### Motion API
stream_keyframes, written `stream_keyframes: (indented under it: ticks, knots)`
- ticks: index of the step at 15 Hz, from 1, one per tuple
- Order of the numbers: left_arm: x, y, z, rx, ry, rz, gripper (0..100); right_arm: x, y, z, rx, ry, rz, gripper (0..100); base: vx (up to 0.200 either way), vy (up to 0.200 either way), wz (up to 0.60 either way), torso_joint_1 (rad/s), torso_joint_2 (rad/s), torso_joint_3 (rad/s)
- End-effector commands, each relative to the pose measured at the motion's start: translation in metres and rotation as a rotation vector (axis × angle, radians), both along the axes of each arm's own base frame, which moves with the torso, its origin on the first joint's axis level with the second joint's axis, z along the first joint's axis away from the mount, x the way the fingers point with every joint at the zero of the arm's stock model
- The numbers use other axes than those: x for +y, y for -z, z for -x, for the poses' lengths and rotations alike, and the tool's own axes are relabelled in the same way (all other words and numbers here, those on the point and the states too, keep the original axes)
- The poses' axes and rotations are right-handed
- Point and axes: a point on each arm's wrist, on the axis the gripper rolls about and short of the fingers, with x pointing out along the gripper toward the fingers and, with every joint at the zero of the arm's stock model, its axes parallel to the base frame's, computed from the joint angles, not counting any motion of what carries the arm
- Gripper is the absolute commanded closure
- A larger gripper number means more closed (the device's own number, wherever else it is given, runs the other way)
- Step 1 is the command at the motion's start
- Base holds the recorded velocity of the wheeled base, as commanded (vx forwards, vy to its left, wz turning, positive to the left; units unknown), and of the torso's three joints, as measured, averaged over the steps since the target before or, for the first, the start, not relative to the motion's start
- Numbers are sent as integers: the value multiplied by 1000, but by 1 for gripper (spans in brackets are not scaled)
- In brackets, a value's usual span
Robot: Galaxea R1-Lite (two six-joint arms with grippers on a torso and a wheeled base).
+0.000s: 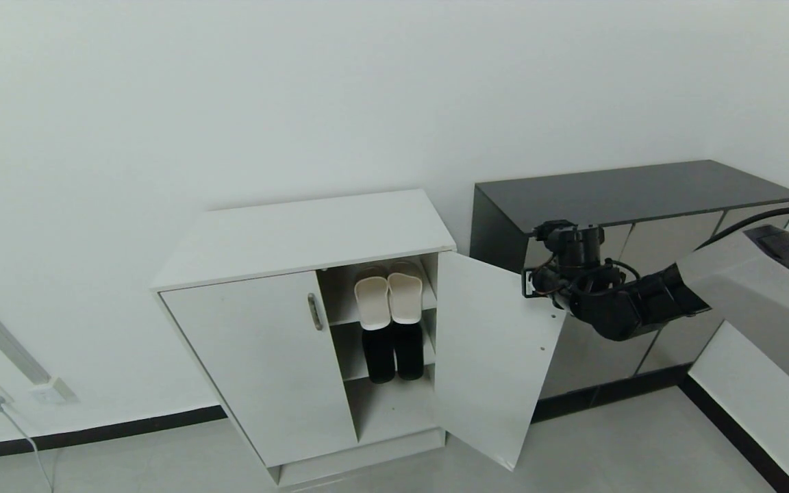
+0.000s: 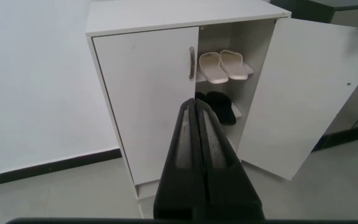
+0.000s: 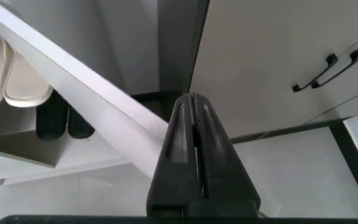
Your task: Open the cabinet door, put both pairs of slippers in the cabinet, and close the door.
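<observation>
i'm seeing right gripper pinched closed, empty, sitting just beside the edge of the open door; white slippers, black slippers shelved beyond it; left gripper likewise closed, empty

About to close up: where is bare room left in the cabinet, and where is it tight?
Bare: the bottom shelf, below the black slippers, and the cabinet top. Crowded: the white slippers fill the open side of the upper shelf; the right gripper sits by the open door.
</observation>
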Motion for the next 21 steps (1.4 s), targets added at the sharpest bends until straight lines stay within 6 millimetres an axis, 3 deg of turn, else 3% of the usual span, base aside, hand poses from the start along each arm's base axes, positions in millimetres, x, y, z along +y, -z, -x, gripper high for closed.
stream_keyframes:
  ticks: [1, 6, 10, 17, 21]
  knots:
    - [0, 0, 0, 1, -1, 1, 100, 1, 4, -1, 11, -3, 5, 100, 0, 0, 0, 0, 0, 0]
    - [0, 0, 0, 1, -1, 1, 100, 2, 5, 2, 33, -4, 13, 100, 0, 0, 0, 0, 0, 0]
    - [0, 0, 0, 1, -1, 1, 100, 11, 1, 16, 45, -33, 18, 100, 0, 0, 0, 0, 0, 0]
    - [0, 0, 0, 0, -1, 1, 100, 79, -24, 107, 72, -246, -53, 100, 0, 0, 0, 0, 0, 0]
    - [0, 0, 0, 0, -1, 1, 100, 78, -39, 126, 46, -293, -78, 100, 0, 0, 0, 0, 0, 0]
